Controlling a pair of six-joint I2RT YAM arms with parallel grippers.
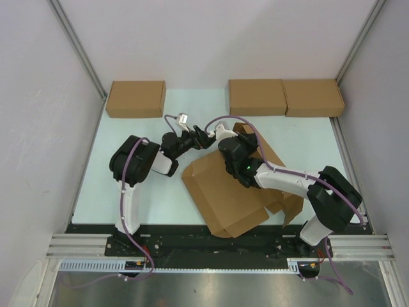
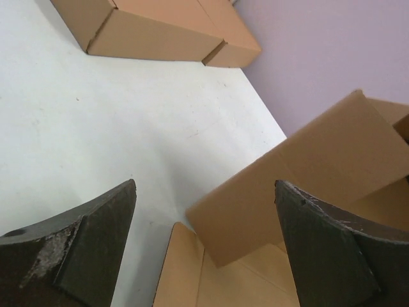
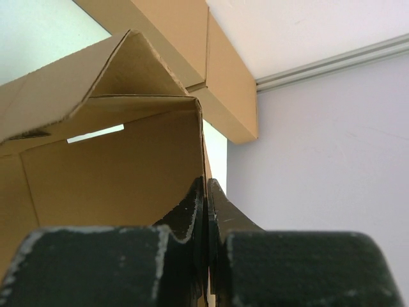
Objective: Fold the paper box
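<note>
The paper box (image 1: 220,192) is a brown cardboard sheet lying partly folded at the table's middle, with a wall raised at its far end (image 1: 246,131). My left gripper (image 1: 206,136) hovers just left of that raised end. In the left wrist view it (image 2: 204,185) stands wide open above the box's upright flap (image 2: 319,166) and flat panel (image 2: 185,275), with nothing between its fingers. My right gripper (image 1: 235,139) is over the box's far part. In the right wrist view it (image 3: 208,184) is shut, tips against the edge of the upright wall (image 3: 115,173).
Three closed brown boxes stand along the back edge: one at the left (image 1: 135,98) and two side by side at the right (image 1: 257,96) (image 1: 313,97). White walls enclose the table on the left, back and right.
</note>
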